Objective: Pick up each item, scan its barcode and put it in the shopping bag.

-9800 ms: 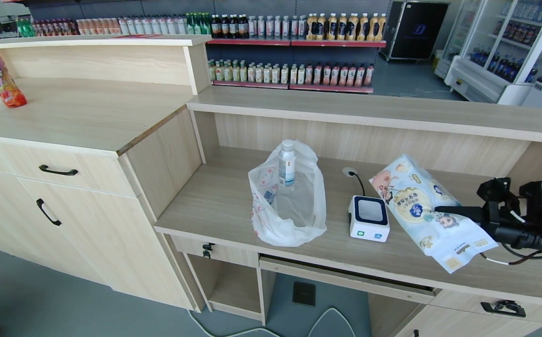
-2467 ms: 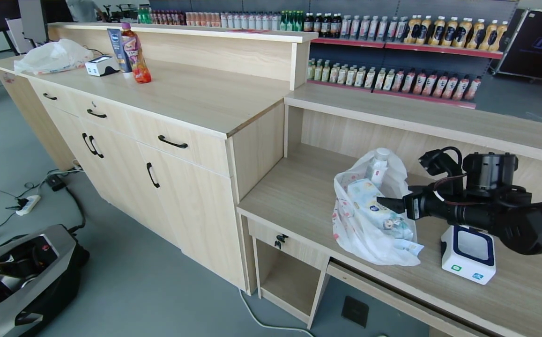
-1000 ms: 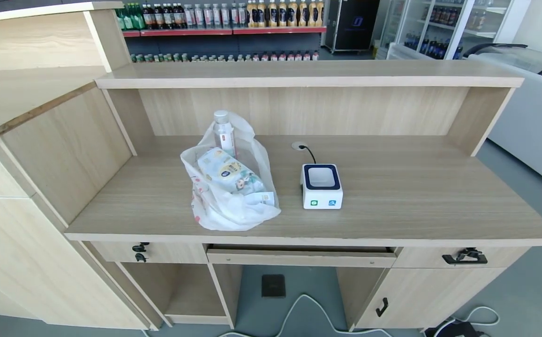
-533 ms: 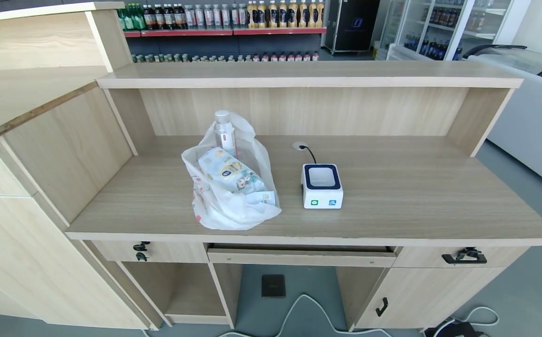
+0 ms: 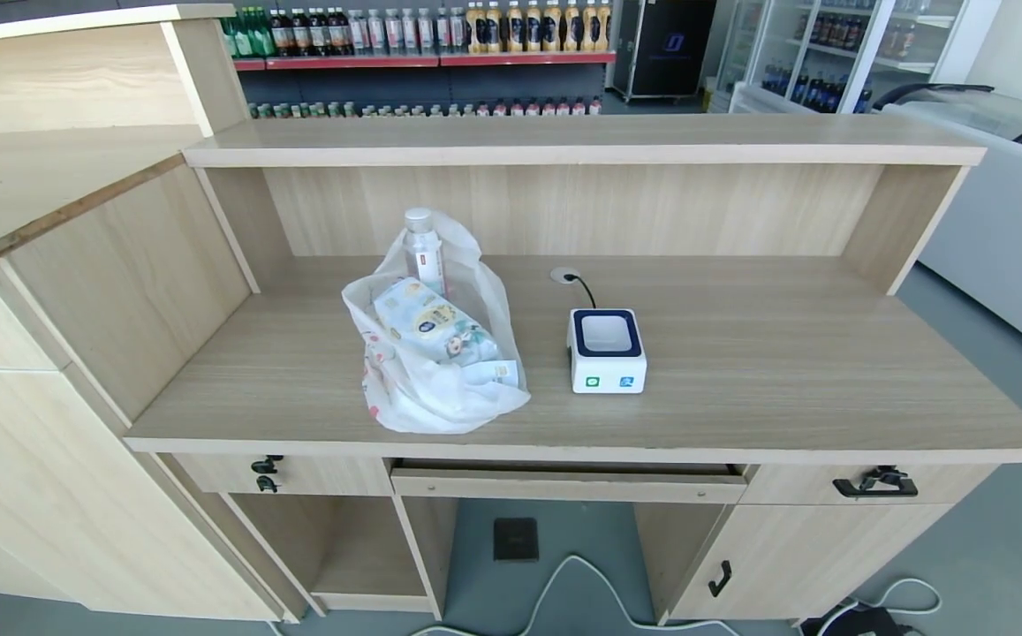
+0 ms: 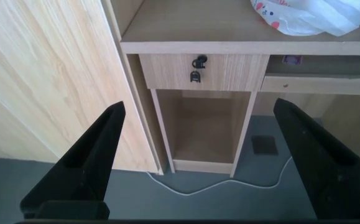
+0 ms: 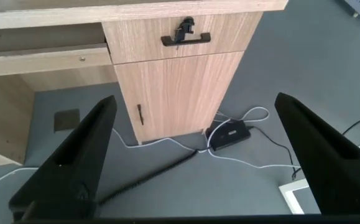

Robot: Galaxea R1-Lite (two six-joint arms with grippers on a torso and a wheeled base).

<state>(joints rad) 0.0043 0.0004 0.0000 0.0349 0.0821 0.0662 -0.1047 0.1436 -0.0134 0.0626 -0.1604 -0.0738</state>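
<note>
A translucent white shopping bag (image 5: 427,389) sits on the wooden counter (image 5: 784,362), left of centre. Inside it a clear water bottle (image 5: 422,252) stands upright at the back, and a pale blue patterned soft pack (image 5: 431,331) lies in front of it. The white barcode scanner (image 5: 606,350) with a dark-rimmed window stands just right of the bag. My left gripper (image 6: 198,162) hangs open above counter height, in front of the left drawer, with a corner of the bag (image 6: 316,15) above. My right gripper (image 7: 198,165) hangs open over the grey floor near the right cabinet. Both hold nothing.
A raised back shelf (image 5: 581,141) runs behind the counter, and a taller counter block (image 5: 60,221) stands to the left. Drawers with black handles (image 5: 874,484) sit under the top. Cables (image 7: 242,134) lie on the floor. Drink shelves and fridges stand behind.
Since about a second ago nothing has visibly moved. Earlier, the soft pack lay right of the scanner by my right gripper; it now lies in the bag, and the right arm has moved out of the head view.
</note>
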